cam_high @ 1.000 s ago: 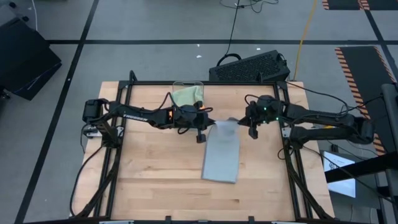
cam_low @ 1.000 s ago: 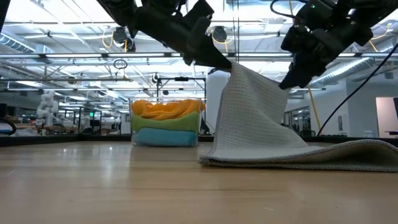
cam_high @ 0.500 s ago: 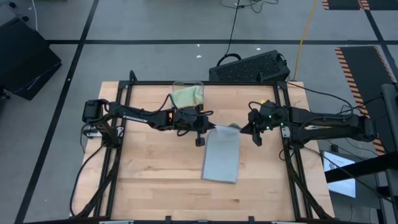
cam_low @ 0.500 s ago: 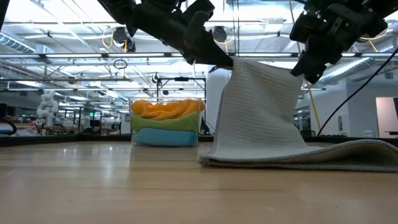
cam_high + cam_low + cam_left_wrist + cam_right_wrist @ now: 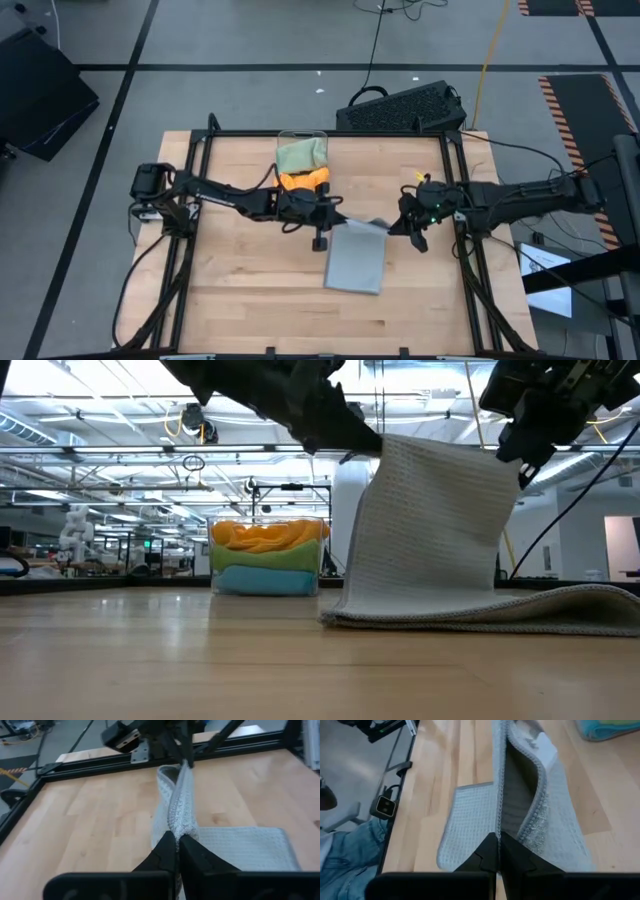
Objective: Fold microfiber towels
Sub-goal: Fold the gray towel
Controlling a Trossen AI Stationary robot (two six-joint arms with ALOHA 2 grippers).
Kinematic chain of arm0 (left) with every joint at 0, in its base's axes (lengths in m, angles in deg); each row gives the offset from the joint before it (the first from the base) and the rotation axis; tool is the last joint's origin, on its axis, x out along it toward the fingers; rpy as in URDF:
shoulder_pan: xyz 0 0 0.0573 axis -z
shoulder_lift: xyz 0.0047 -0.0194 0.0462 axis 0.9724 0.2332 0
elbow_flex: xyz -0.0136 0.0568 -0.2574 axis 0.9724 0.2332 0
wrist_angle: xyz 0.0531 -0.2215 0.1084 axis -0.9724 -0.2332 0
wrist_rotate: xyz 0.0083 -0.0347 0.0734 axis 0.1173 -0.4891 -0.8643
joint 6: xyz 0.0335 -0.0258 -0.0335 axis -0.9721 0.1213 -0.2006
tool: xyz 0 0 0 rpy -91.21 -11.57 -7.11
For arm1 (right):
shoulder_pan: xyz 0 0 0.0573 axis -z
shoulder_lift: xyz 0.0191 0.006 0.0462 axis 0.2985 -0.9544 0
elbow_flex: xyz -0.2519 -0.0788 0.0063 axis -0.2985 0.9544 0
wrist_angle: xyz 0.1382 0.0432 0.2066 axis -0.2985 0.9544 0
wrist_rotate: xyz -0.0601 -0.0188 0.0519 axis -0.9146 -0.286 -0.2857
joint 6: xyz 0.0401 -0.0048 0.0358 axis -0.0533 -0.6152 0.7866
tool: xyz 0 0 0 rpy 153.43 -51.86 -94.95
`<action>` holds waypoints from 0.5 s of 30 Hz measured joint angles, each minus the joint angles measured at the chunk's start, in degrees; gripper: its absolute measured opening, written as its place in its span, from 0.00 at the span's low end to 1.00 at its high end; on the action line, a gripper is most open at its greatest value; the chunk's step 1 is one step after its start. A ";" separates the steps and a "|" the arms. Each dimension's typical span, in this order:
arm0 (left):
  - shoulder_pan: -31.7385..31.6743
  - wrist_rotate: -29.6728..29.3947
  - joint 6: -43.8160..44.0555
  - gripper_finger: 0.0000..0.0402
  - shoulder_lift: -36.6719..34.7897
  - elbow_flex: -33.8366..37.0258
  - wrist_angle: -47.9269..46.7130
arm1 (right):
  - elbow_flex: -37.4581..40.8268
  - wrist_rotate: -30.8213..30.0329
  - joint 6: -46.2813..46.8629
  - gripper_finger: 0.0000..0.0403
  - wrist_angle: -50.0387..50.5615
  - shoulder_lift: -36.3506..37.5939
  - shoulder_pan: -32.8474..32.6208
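A light grey microfiber towel (image 5: 356, 260) lies lengthwise on the table, its far end raised between both grippers. My left gripper (image 5: 336, 221) is shut on the raised end's left corner. My right gripper (image 5: 394, 228) is shut on its right corner. In the low view the raised part (image 5: 430, 525) hangs like a curtain between my left gripper (image 5: 368, 448) and my right gripper (image 5: 512, 458). The near part (image 5: 560, 605) rests flat on the wood. Orange, green and blue towels lie stacked in a clear bin (image 5: 302, 160). My left gripper pinches the towel's raised far edge at its left corner (image 5: 179, 827) between its two fingers, slanting down from the table's left. That corner is lifted clear and the cloth hangs below it. My right gripper pinches the same far edge at its right corner (image 5: 498, 826) between its two fingers, slanting down from the table's right. The edge runs fairly taut between the two grippers, and the cloth below sags in a loose fold (image 5: 535, 805).
The clear bin (image 5: 268, 555) stands at the table's far middle, just behind my left arm. A black frame (image 5: 460, 250) rims the table. A black case lies beyond the far edge. Bare wood (image 5: 250, 280) spreads to the towel's left and near side.
Both grippers have carried the towel's far edge toward the table's near edge. My right gripper has also rolled. The raised edge, bunched before, is now spread wide and drawn fairly taut. The near part has stayed on the table.
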 joint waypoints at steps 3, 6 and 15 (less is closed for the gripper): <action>0.97 -0.72 0.08 0.02 0.00 0.00 0.00 | 0.00 -3.09 1.90 0.01 0.02 0.00 -2.59; 1.54 -1.06 0.72 0.04 0.00 -0.02 -0.41 | -0.02 -5.72 3.63 0.01 -0.39 -0.62 -4.97; 3.67 -0.61 4.27 0.04 0.06 -0.04 -6.37 | -0.04 -11.53 8.59 0.01 -4.58 -6.16 -12.04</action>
